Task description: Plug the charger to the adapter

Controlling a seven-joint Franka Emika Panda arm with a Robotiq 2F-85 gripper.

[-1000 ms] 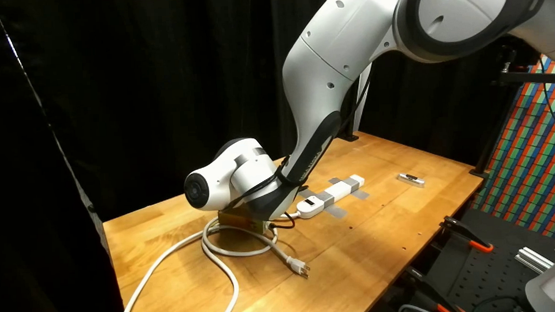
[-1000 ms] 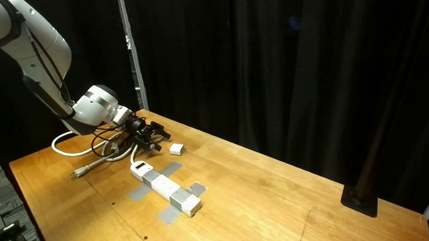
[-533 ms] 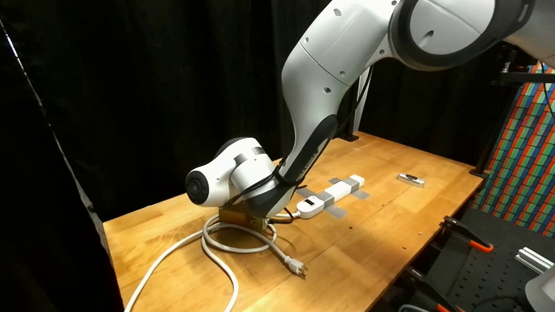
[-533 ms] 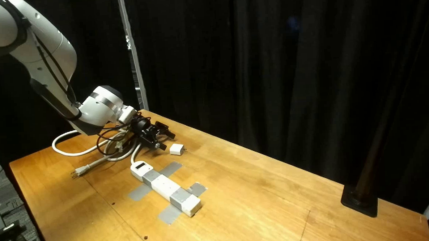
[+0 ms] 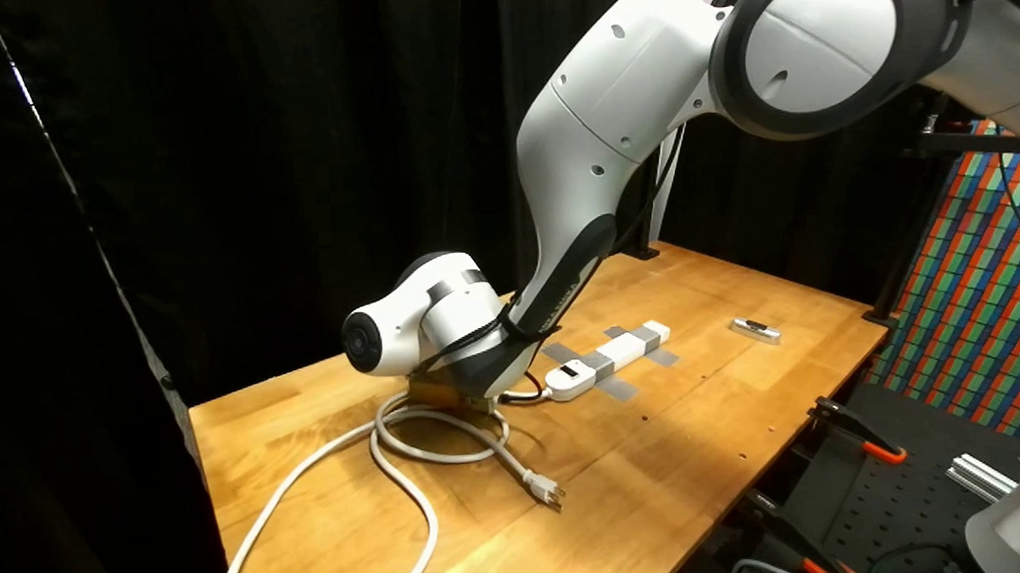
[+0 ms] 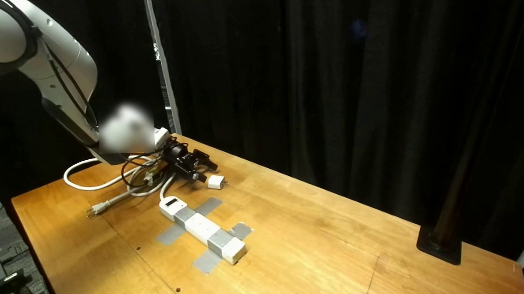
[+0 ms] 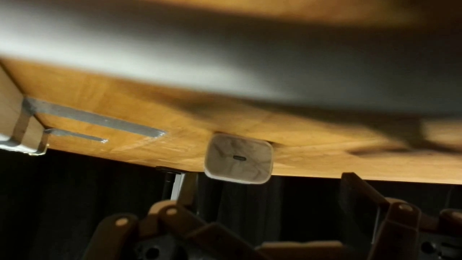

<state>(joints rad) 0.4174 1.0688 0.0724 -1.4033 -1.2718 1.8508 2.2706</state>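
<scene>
In an exterior view, hovers low over the wooden table (image 6: pixel 315 250) with the gripper (image 6: pixel 207 172), jaws spread wide apart. Faces the white USB-C charger (image 6: pixel 215 182), lying just ahead on the wood with prongs turned away from the hand. Has the white power strip (image 6: pixel 202 228) near on one side, strapped down with grey tape (image 6: pixel 209 206), long axis roughly along the hand's own pointing. On the opposite side, sits close to the table's edge and the black curtain (image 6: pixel 330 95); past the charger, has a long run of free wood up to a black post base (image 6: pixel 441 250).

In an exterior view, hides the jaws and the charger behind the robot arm (image 5: pixel 573 149). Shows loops of white cable (image 5: pixel 457 459) behind the hand, with a pronged plug (image 5: pixel 542 488) at one end.

In the wrist view, frames the charger between the parted fingertips (image 7: pixel 361 193) but beyond them, closer to the one on the strip's side, port face squared to the hand.
</scene>
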